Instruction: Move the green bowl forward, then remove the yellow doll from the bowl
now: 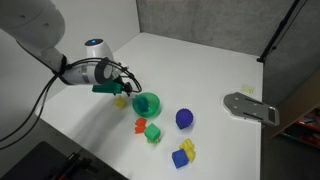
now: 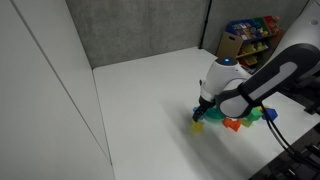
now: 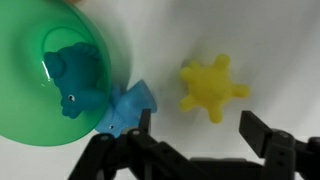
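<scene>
The green bowl (image 3: 45, 70) fills the left of the wrist view and holds a blue toy (image 3: 78, 80); a light-blue piece (image 3: 128, 108) sticks out at its rim. The yellow doll (image 3: 212, 88) lies on the white table outside the bowl, just to its right. My gripper (image 3: 195, 115) is open and empty, its two black fingers on either side of the doll and just short of it. In an exterior view the gripper (image 1: 125, 88) hovers over the doll (image 1: 120, 101), beside the bowl (image 1: 147, 103). In an exterior view the doll (image 2: 197, 126) shows under the gripper (image 2: 205, 112).
An orange block (image 1: 141, 124), a small green cube (image 1: 153, 133), a blue ball (image 1: 184, 118) and a blue-and-yellow block (image 1: 183, 153) lie near the bowl. A grey flat object (image 1: 250, 106) sits further along the table. A grey partition stands behind.
</scene>
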You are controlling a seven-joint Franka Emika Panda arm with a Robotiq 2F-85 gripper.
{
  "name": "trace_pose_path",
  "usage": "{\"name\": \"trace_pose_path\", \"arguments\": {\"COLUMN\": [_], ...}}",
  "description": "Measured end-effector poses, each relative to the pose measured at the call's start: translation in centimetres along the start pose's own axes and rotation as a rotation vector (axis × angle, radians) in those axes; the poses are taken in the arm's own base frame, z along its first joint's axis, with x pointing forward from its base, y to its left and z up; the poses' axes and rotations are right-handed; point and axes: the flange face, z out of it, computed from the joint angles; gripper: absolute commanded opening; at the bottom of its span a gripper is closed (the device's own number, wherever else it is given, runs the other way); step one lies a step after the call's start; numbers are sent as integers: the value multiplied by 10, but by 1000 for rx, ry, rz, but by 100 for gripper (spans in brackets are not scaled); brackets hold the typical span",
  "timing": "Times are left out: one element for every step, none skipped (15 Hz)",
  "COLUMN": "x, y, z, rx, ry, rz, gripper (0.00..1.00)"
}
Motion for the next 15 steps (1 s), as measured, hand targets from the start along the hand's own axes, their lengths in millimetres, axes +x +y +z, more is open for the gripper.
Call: {"name": "trace_pose_path", "arguments": {"x": [2, 4, 7, 9, 11, 13, 14, 15, 16, 16, 15, 14, 13, 11, 8], "y": [4, 8, 14, 20, 27, 34, 41, 49, 57, 65, 73, 82, 91, 100, 110], "z": [-4, -10, -17, -25, -33, -42, -50, -59, -67, -75, -83, -91, -99, -107, -114], "rx": [-2, -4, -8, -14, -21, -28, -36, -43, -49, -55, -60, -63, -66, -68, -69], "ry": [5, 9, 11, 11, 10, 6, -1, -9, -19, -30, -45, -60, -76, -92, -107], "rz": [12, 24, 39, 55, 72, 87, 104, 121, 138, 156, 173, 188, 205, 222, 240], "gripper": [100, 100, 100, 100, 100, 100, 100, 100, 100, 100, 100, 100, 100, 100, 100]}}
